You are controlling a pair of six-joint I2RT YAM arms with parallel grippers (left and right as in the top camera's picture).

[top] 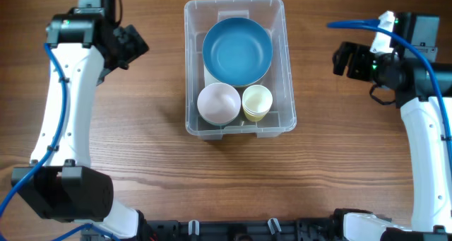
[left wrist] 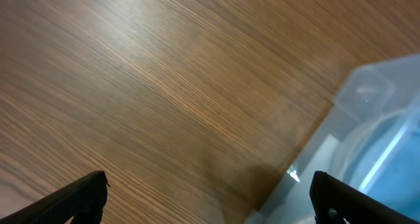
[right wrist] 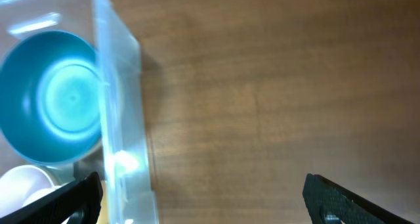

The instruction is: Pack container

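The left arm (top: 60,107) stretches from its base along its own side, and the left claw (top: 131,46) is turned inward, fingers spread wide and empty. The right arm (top: 424,149) mirrors it. The right claw (top: 342,59) faces inward, fingers likewise wide apart, gripping nothing.

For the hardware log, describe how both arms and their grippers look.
The left arm and right arm have white, rounded shells between black joint housings. A blue cable runs along each. Small green lights glow near the wrists. The fingers are black.
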